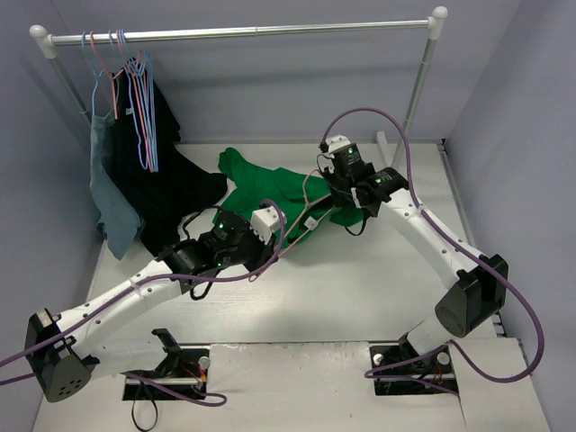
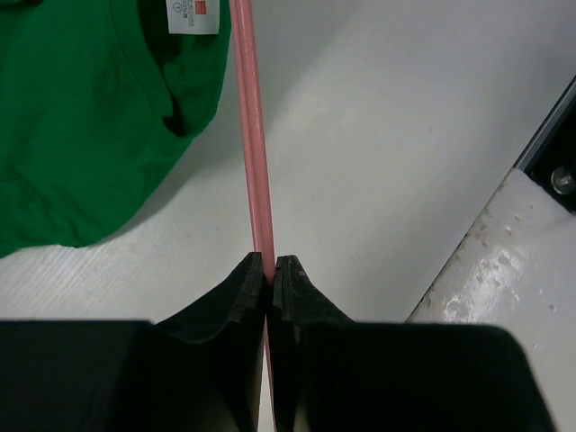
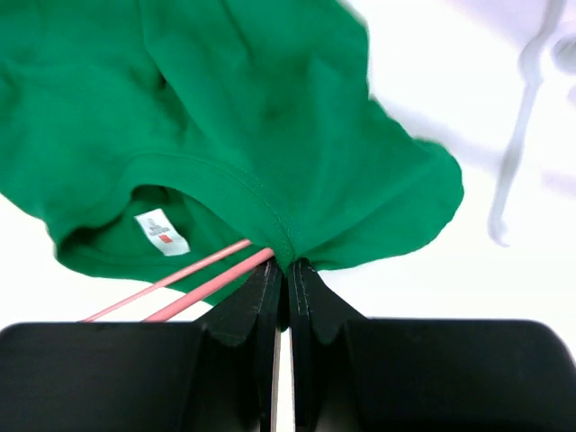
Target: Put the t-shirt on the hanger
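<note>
The bright green t-shirt (image 1: 270,189) lies crumpled on the table between both arms. Its white neck label (image 3: 162,232) shows at the collar. My right gripper (image 3: 286,266) is shut on the collar edge of the t-shirt (image 3: 252,108). The pink hanger (image 3: 202,279) runs into the neck opening beside those jaws. My left gripper (image 2: 268,263) is shut on a straight bar of the hanger (image 2: 252,135), at the front edge of the t-shirt (image 2: 81,117), left of its label (image 2: 193,13). From above, the left gripper (image 1: 277,219) and the right gripper (image 1: 335,193) sit close together over the cloth.
A clothes rail (image 1: 243,32) spans the back. Blue and pink wire hangers (image 1: 139,99), a grey-blue garment (image 1: 108,189) and a black garment (image 1: 166,193) hang at its left end. The rail's white foot (image 3: 522,117) lies by its right post.
</note>
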Robot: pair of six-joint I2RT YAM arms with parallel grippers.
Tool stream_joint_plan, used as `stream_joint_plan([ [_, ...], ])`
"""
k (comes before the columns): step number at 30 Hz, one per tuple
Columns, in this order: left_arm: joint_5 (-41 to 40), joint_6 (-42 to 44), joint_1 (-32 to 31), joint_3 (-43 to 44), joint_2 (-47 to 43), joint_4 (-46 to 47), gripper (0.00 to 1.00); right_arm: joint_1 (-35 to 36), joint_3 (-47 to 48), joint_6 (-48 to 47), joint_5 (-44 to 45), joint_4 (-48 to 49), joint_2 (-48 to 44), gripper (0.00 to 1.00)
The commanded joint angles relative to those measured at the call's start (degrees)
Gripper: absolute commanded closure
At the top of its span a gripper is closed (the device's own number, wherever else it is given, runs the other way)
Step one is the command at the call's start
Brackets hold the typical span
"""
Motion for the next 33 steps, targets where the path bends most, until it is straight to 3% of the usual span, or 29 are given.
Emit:
stream_joint_plan([
  [1,2.5,0.5,-0.3,4.6,-1.3,10.0,1.0,0.7,7.7,-3.1,-0.3,-1.6,-2.7,0.98],
  [6,5.0,1.3,-0.3,4.3,-0.8,13.8,1.0,2.9,12.4,-8.1,-2.0,-2.0,-4.8,0.97],
  [16,12.8,-0.3,0.2,2.8,0.4,16.4,1.0,2.8,7.3,-18.8,-0.1,4.5,-13.9,0.9],
  [19,16.2,-1.2,0.4,3.2,1.9,17.3,1.0,2.6,6.2,-22.1,-4.2,5.4,-15.1,0.88],
  [25,18.3,-2.6,0.6,4.1,4.8,18.6,1.0,2.4,5.8,-23.0,-8.4,6.3,-17.0,0.92],
  [33,17.7,-10.0,4.5,1.8,5.1,29.8,1.0,2.5,2.9,-18.2,-15.5,5.0,-18.4,0.93],
])
